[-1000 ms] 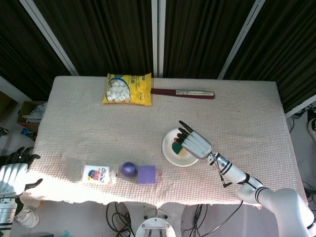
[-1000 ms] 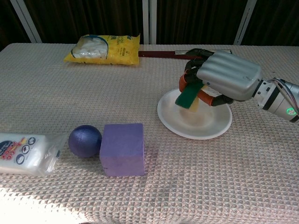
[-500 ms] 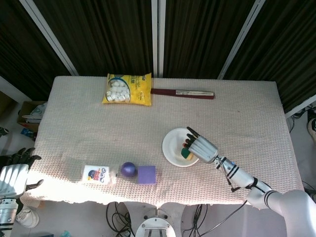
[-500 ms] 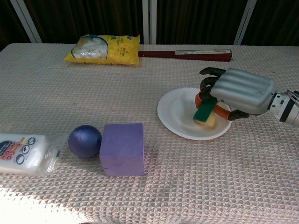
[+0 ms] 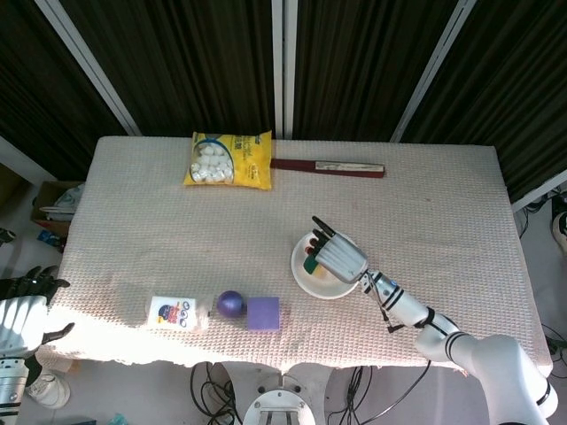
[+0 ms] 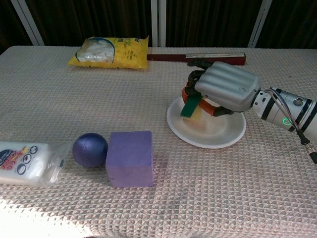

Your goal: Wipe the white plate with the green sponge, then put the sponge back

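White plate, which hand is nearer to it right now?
Right. The right hand is over the plate, holding the sponge on it; the left hand is off the table's far left edge.

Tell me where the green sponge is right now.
In the chest view, the green sponge is gripped by the right hand over the white plate's left part, right of the purple block.

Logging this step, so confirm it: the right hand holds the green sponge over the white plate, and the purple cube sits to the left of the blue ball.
One detail is wrong. The right hand does hold the green sponge over the white plate, but the purple cube sits to the right of the blue ball, touching it or nearly so. The chest view shows this plainly.
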### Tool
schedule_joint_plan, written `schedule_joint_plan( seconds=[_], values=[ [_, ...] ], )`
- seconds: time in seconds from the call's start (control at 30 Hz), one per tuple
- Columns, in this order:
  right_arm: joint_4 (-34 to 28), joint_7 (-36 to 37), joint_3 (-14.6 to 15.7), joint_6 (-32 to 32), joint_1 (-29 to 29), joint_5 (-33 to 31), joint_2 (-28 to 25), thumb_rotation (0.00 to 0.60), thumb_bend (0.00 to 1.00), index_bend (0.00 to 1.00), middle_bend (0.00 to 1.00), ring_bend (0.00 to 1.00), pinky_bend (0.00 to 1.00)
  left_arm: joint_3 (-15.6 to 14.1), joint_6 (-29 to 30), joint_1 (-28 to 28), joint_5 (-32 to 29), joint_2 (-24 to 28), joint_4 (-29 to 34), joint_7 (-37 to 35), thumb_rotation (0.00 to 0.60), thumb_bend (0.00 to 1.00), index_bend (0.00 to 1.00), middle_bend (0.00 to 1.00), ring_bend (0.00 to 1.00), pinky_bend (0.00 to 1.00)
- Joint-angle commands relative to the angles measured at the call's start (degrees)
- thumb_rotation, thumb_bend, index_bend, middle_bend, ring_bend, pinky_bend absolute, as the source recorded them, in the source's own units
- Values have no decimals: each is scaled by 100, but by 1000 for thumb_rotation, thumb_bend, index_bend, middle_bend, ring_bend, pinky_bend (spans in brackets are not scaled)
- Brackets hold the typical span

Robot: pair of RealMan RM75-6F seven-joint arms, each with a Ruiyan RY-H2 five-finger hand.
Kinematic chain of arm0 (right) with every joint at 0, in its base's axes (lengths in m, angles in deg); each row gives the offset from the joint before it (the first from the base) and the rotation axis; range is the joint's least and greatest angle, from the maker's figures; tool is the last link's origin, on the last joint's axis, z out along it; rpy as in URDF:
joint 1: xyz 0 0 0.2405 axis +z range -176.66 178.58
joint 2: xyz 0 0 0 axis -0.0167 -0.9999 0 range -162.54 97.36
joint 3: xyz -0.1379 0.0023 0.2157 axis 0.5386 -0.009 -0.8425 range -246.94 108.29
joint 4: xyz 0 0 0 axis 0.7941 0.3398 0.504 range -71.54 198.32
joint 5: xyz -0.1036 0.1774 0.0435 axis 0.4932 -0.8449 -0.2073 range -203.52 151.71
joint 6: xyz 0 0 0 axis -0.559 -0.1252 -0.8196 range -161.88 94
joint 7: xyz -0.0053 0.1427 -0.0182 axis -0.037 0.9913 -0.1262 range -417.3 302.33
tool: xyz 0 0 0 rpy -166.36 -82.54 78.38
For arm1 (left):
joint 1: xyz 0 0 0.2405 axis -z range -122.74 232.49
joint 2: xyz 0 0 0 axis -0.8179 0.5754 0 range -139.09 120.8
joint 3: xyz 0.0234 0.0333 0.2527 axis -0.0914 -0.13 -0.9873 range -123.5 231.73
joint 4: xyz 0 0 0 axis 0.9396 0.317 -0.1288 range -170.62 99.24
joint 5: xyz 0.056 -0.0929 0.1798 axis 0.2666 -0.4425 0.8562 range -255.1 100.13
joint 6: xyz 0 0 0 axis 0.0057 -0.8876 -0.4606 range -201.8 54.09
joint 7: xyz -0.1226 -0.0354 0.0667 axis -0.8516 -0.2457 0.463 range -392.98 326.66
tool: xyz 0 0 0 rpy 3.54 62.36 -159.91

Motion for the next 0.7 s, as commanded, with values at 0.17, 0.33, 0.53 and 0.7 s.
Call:
schedule_joint_plan(
  seconds=[0.17, 0.33, 0.53, 0.7],
  values=[
    [-553, 309, 305, -441, -360, 101, -510, 600, 595, 851, 490, 278, 72, 17, -8, -5, -25, -7, -33, -47, 600, 31, 329, 122, 78, 159],
    [-659, 300, 476, -374, -597, 45, -667, 600, 594, 875, 493, 267, 72, 24, -101, 48, -31, -50, -31, -25, 600, 32, 329, 123, 78, 159],
    [-149, 286, 374, -290, -505, 45, -280, 600, 595, 881, 419, 157, 7, 25, -131, 86, 7, -40, 32, 37, 600, 31, 329, 123, 78, 159],
    [340, 288, 273, -175, -306, 59, 67, 600, 600, 884, 411, 149, 0, 25, -101, 60, -22, 4, 68, 48, 600, 31, 330, 122, 78, 159]
  ],
)
